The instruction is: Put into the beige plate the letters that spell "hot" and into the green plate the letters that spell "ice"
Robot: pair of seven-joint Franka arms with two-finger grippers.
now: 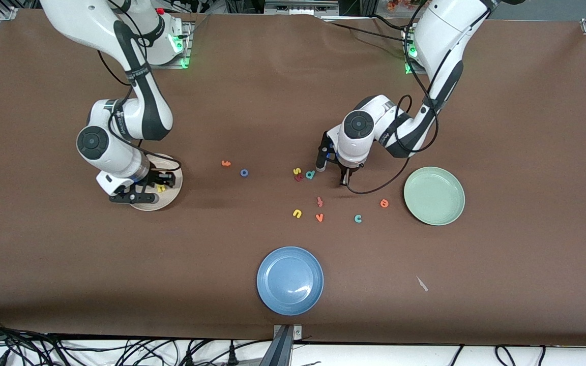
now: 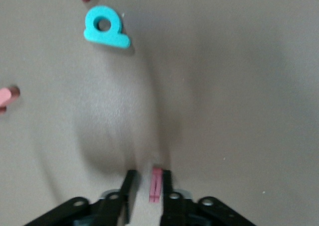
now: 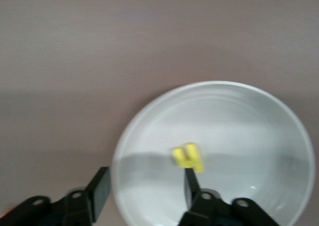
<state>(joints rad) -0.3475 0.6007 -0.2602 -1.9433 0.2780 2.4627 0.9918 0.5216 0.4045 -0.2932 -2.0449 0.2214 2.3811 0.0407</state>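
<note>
My left gripper point(image 2: 147, 196) is down at the table, fingers almost together around the red i point(image 2: 156, 184), near the teal d point(image 2: 106, 28). My right gripper point(image 3: 144, 191) hangs spread over the beige plate point(image 3: 149, 121), the h point(image 3: 188, 157) in it

A brown worktop point(image 1: 527, 127) carries three plates: the beige plate point(image 1: 168, 201) toward the right arm's end, the green plate point(image 1: 434, 195) toward the left arm's end, and a blue plate point(image 1: 290, 280) nearest the front camera. Loose foam letters lie between them: an orange t point(image 1: 226, 163), blue o point(image 1: 244, 173), teal d point(image 1: 310, 175), yellow u point(image 1: 297, 213), orange v point(image 1: 319, 217), teal c point(image 1: 357, 218) and orange e point(image 1: 384, 203).
</note>
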